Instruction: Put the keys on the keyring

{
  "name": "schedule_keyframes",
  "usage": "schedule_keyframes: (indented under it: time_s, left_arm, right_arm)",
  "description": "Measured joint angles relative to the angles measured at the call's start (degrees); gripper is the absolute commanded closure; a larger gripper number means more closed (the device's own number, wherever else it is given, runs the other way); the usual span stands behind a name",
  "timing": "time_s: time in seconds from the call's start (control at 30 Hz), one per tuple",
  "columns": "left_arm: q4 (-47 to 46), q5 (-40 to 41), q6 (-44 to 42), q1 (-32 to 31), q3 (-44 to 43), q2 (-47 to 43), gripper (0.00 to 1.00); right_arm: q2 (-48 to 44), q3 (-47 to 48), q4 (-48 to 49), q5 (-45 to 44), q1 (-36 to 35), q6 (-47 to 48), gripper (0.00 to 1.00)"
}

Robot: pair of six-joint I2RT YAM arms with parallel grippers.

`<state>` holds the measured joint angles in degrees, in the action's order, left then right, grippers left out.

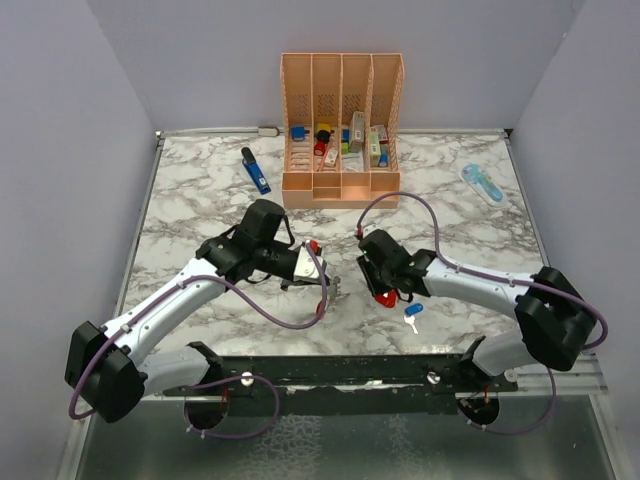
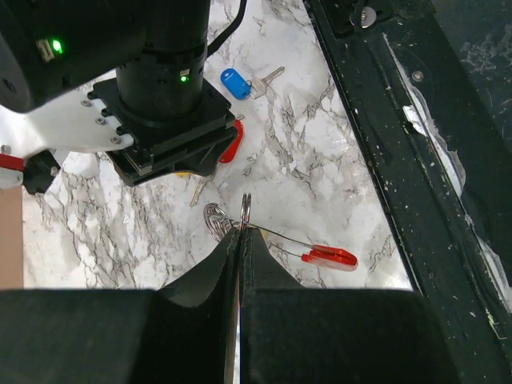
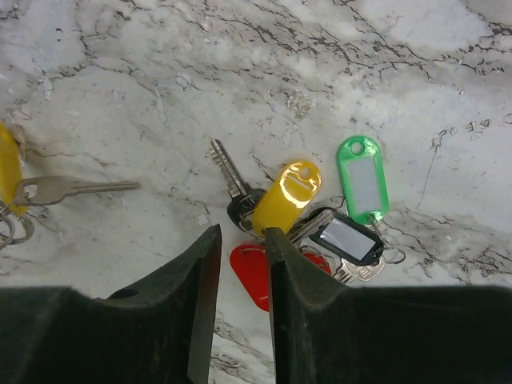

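Pinches the keyring [image 2: 245, 210] edge-on in the tightly closed left gripper [image 2: 241, 230], red strap [image 2: 328, 256] trailing toward 4 o'clock. Hovers the right gripper [image 3: 242, 234], jaws narrowly apart and gripping nothing, just above the keys [image 3: 286, 198], with yellow, green, black and red tags bunched on the table [image 3: 384, 72] right at its fingertips. Leaves a blue-tagged key [image 1: 413, 312] alone at 4 o'clock of that bunch. Shows no key threaded yet. Looks like the very start, every key left to lift and slide on.

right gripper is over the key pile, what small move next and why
Probably lower the right gripper and close on the yellow tag: its jaws stand open just short of it, empty, while the left gripper already pinches the keyring.
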<state>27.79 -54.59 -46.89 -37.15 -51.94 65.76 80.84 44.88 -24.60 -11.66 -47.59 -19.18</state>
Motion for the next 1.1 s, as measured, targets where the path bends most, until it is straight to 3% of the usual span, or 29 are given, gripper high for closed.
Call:
schedule_keyframes:
  time_s: [0.23, 0.47, 0.73, 0.9, 1.1]
  left_arm:
    - [0.2, 0.0, -0.2, 0.0, 0.0, -0.2, 1.00]
    - [-0.3, 0.0, 0.1, 0.0, 0.3, -0.3, 1.00]
    - [-1.4, 0.0, 0.5, 0.3, 0.3, -0.3, 1.00]
    - [-2.4, 0.2, 0.6, 0.3, 0.3, -0.3, 1.00]
    - [-2.8, 1.0, -0.8, 0.4, 0.3, 0.0, 1.00]
  right_arm:
    - [3.8, 0.7, 0.1, 0.5, 0.9, 1.2, 0.73]
    - [7.1, 1.9, 0.0, 0.8, 1.2, 1.5, 0.96]
    - [6.8, 2.6, -1.8, 0.7, 1.2, 0.5, 0.99]
    - [2.0, 3.2, -5.0, 0.4, 1.2, -0.8, 0.99]
    - [-10.1, 5.9, -6.8, -0.7, 1.2, -4.3, 0.99]
